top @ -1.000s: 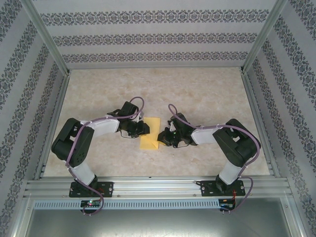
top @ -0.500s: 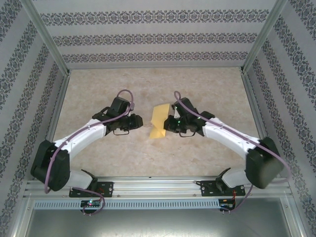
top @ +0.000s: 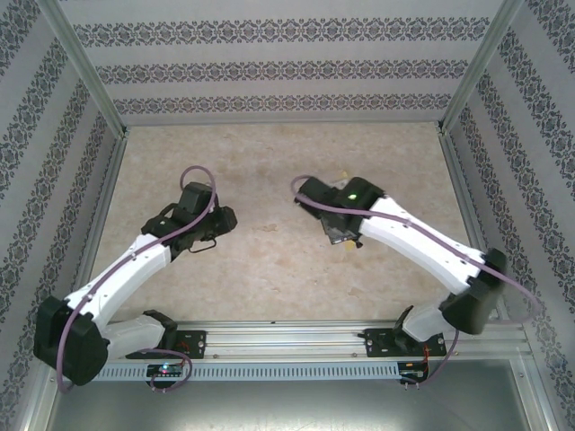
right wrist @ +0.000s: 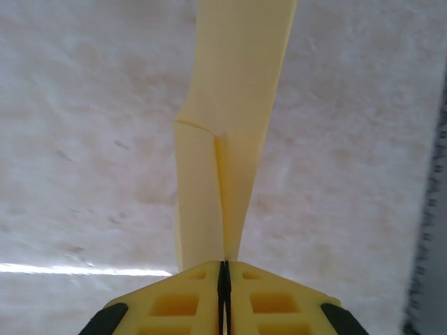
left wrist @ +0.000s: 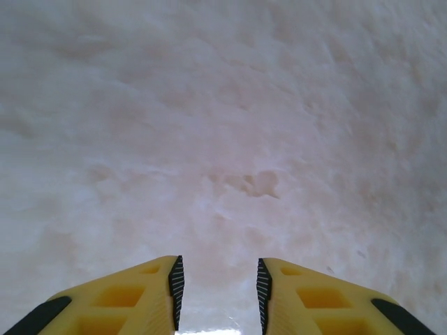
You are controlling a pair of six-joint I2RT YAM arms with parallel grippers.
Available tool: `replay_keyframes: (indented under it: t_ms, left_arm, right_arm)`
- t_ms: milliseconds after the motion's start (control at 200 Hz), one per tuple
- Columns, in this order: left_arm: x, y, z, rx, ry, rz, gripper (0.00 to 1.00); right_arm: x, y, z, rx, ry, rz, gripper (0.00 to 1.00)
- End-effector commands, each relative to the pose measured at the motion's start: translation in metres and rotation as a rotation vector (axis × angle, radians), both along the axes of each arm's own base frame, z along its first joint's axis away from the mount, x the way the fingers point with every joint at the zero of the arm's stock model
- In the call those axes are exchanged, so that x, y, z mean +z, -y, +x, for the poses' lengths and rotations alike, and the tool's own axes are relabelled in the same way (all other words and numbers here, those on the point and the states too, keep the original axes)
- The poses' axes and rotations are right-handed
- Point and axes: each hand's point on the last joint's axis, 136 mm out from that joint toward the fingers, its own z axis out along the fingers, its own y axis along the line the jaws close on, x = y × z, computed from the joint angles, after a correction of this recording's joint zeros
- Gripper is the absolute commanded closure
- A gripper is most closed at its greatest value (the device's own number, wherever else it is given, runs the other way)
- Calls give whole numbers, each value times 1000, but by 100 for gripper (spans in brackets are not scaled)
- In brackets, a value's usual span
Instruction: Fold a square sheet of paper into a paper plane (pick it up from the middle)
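The square sheet of paper is folded into a long, narrow yellow piece with a centre crease, the paper plane (right wrist: 234,118). My right gripper (right wrist: 224,264) is shut on its near end, and the paper stretches away from the jaws above the table. From above, the right gripper (top: 346,235) sits right of the table's centre, and the arm hides most of the paper. My left gripper (left wrist: 217,269) is open over bare tabletop, with nothing between its yellow fingers (left wrist: 150,289). In the top view the left gripper (top: 223,220) is left of centre, well apart from the right one.
The beige mottled tabletop (top: 269,162) is enclosed by patterned walls (top: 278,72) and an aluminium frame. A metal rail (top: 287,341) runs along the near edge by the arm bases. The patterned right wall (right wrist: 427,244) edges the right wrist view.
The left gripper let go of the paper, opened and drew back to the left. The right gripper carried the folded paper up off the table and further back.
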Motion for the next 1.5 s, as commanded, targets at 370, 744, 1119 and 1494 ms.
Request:
replay_keyframes:
  t_ms: [370,744,1119,1494]
  left_arm:
    - [21,-87,-42,295,105,74,51]
    - [2,-32,-18,80,69,-98,48]
    - [-24,62,-3,-200,-77,-266,49]
    - [-31,61,-6,-205,-111,-232,48]
  right_arm:
    - [-92,-205,-39,282,-308,345,55]
    - [-80,-32,-11,-200,-21,678,33]
    - [-136,-22,-5,-211,-212,588,23]
    - [-182,-23,-6,-204,-304,453,28]
